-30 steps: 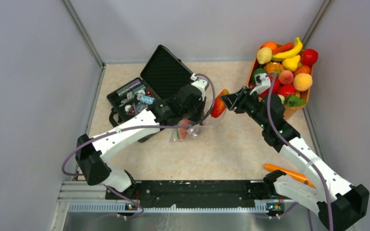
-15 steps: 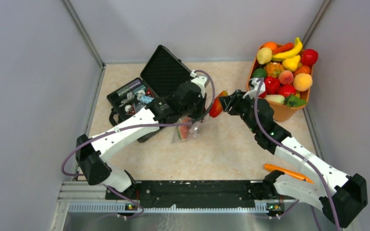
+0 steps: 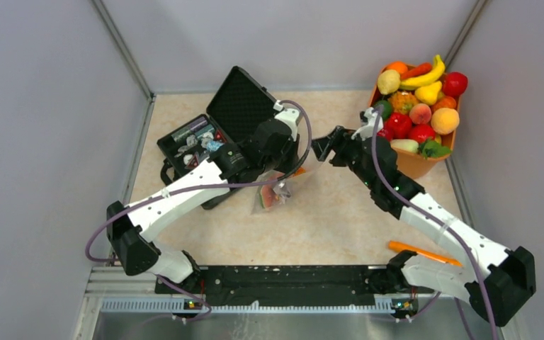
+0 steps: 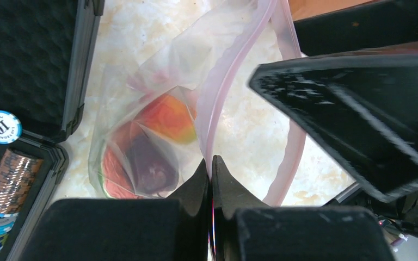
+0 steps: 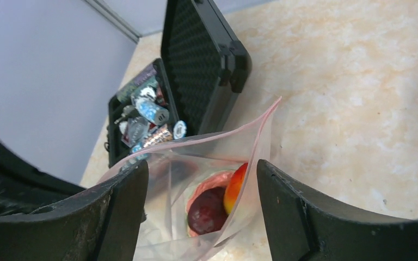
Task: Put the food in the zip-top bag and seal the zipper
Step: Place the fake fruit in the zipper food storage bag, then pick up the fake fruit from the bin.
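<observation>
- A black case (image 3: 205,134) lies open at the far left of the counter (image 3: 340,219), with poker chips and small wrapped items in its tray.
- Just right of the case, the left claw (image 4: 211,173) has its fingers pressed together on the near edge of the zip-top bag (image 4: 158,65), pinching it at the pink zipper (image 4: 234,70).
- The bag hangs from that pinch with its mouth gaping and its lower end on the counter. Inside are a peach-coloured piece (image 4: 168,117), a dark purple piece (image 4: 149,163) and a red slice (image 4: 111,174).
- The right claw (image 5: 201,163) hangs over the bag's mouth from the right, fingers spread wide and empty. From its wrist view the open mouth sits between the two fingers, not touching either.
- At the far right, an orange tub (image 3: 425,164) is heaped with toy fruits and vegetables (image 3: 418,92).
- An orange stick (image 3: 421,253) lies near the right arm's base.
</observation>
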Available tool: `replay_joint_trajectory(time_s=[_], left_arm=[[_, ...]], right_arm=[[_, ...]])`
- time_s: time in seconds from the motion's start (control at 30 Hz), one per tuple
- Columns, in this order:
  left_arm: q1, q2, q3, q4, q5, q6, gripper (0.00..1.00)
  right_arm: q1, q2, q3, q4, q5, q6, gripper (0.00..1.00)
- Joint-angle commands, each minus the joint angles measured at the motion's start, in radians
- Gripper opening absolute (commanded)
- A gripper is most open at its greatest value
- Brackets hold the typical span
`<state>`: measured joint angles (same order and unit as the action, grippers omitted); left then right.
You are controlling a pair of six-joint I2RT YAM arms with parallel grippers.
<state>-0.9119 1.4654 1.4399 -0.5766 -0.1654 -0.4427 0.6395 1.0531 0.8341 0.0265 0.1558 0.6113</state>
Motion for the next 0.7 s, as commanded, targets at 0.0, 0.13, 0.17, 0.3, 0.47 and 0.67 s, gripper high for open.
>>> replay_joint_trajectory(time_s=[0.0,0.13,0.17,0.3,0.47,0.67], left_arm=[[0.004,-0.055,0.016,0.038,-0.059,0.004,0.00],[0.009,-0.081,0.006,0.032,-0.141,0.003,0.00],[0.011,-0.096,0.022,0.010,-0.170,0.002,0.00],[0.018,-0.174,0.048,0.032,-0.144,0.103,0.00],[0.027,-0.136,0.021,0.015,-0.098,0.093,0.00],[0.027,-0.106,-0.059,0.039,0.022,0.038,0.00]], right_arm=[[0.011,-0.094,0.023,0.007,0.033,-0.007,0.71],[0.011,-0.196,0.002,-0.063,0.140,-0.010,0.70],[0.011,-0.224,-0.003,-0.077,0.157,-0.012,0.69],[0.011,-0.306,-0.004,-0.124,0.263,-0.072,0.69],[-0.091,-0.211,0.128,-0.256,0.622,-0.382,0.79],[-0.598,-0.023,0.357,-0.487,-0.016,-0.286,0.80]])
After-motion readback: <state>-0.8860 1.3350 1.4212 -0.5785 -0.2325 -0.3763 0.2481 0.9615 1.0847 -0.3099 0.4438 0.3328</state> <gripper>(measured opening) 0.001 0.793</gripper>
